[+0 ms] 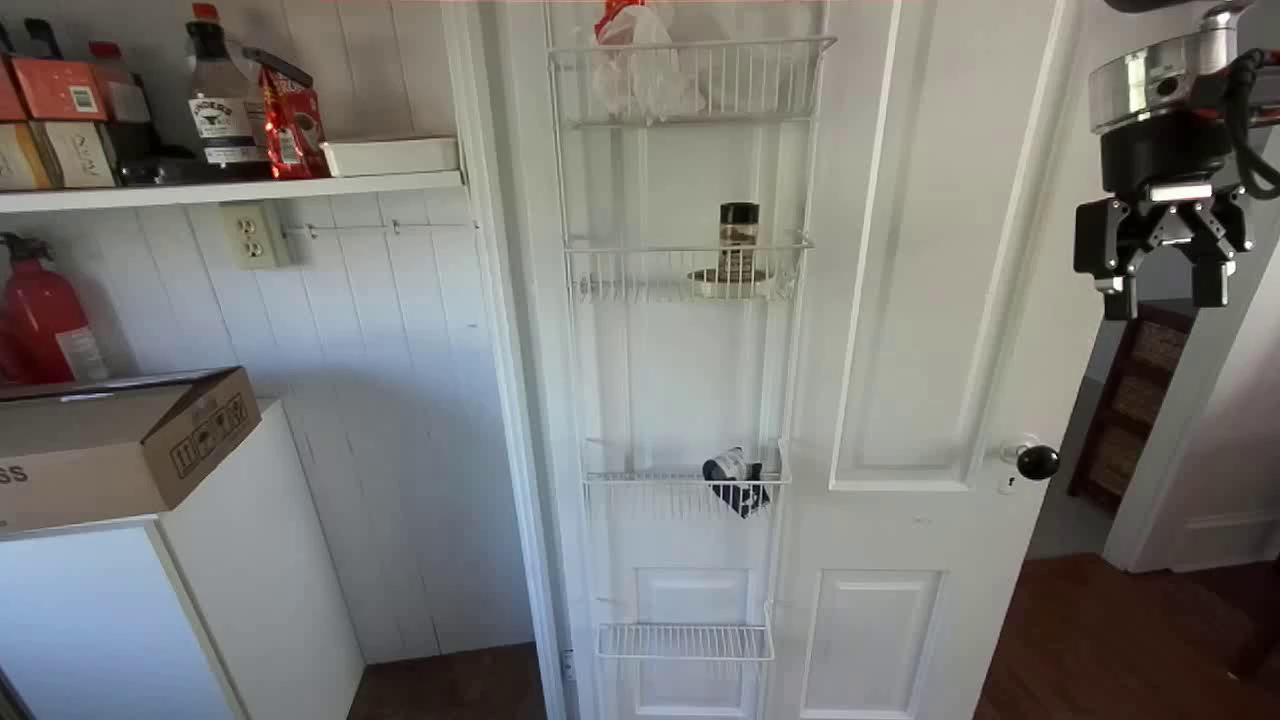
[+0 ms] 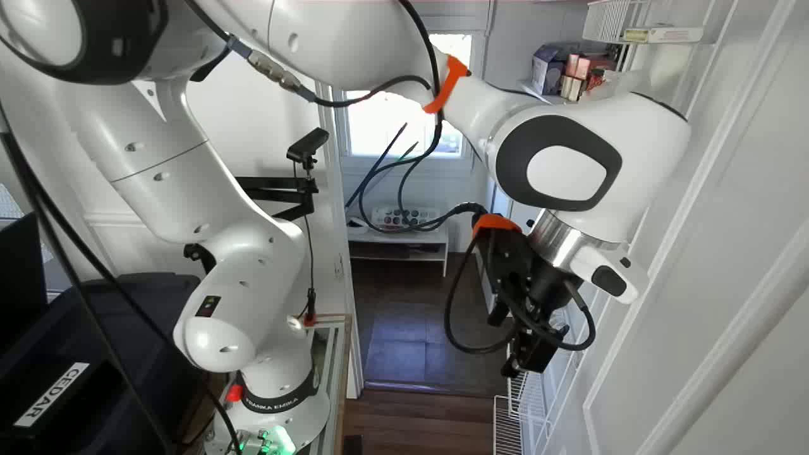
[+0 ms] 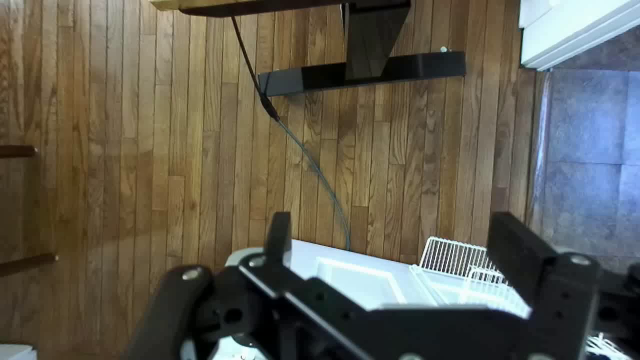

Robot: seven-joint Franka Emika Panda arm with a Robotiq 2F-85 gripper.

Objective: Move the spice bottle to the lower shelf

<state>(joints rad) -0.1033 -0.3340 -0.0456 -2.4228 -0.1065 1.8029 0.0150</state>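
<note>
The spice bottle (image 1: 738, 232), slim with a black cap, stands upright on the second tier of the white wire rack in an exterior view. Its base is at a round white dish (image 1: 708, 287), partly behind the wires. The lower shelf (image 1: 640, 481) is the third tier, below it. My gripper (image 1: 1168, 295) is open and empty, pointing down, well to the right of the rack in that view. The gripper also shows in an exterior view (image 2: 521, 360), seen partly behind cables, and in the wrist view (image 3: 392, 225). The bottle does not show in the wrist view.
A squat black-and-white object (image 1: 737, 480) lies tilted at the right end of the lower shelf. The rack hangs on a white door (image 1: 925, 300) with a black knob (image 1: 1037, 462). Another tier (image 1: 685, 643) is below. A shelf (image 1: 380, 184) with groceries is at left.
</note>
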